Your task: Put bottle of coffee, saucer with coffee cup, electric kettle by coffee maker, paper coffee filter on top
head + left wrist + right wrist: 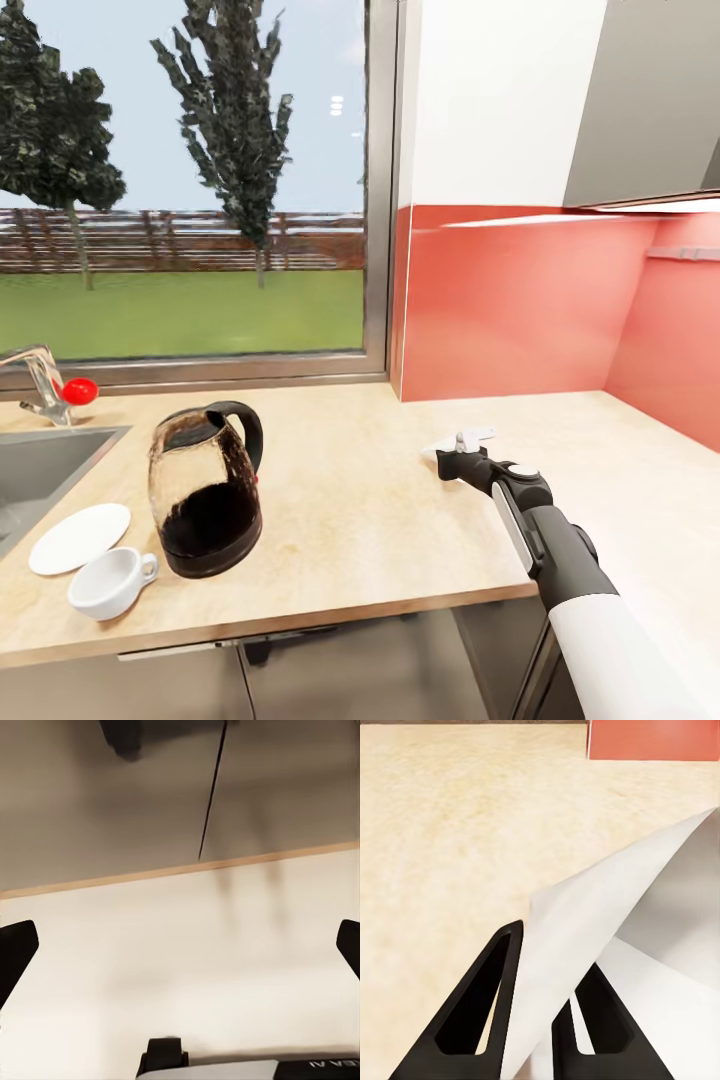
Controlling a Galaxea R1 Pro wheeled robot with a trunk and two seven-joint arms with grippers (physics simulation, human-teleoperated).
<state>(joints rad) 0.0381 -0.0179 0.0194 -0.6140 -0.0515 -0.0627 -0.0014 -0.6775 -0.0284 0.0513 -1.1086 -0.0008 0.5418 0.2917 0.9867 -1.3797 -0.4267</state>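
2 right jaws (536,1020) pinching paper coffee filter (607,922), tip toward backsplash (652,739)

The long light wood-grain tabletop (360,500) in front of me runs from a steel sink (40,465) cut into it at my left to a red backsplash corner at my right. Near its front edge, a small plain white round saucer (78,537) lies flat. A small white rounded cup (108,582) with one handle stands just beside the saucer, directly on the wood. Next to the cup stands a clear glass kettle (205,490) with a black base and a black loop handle.
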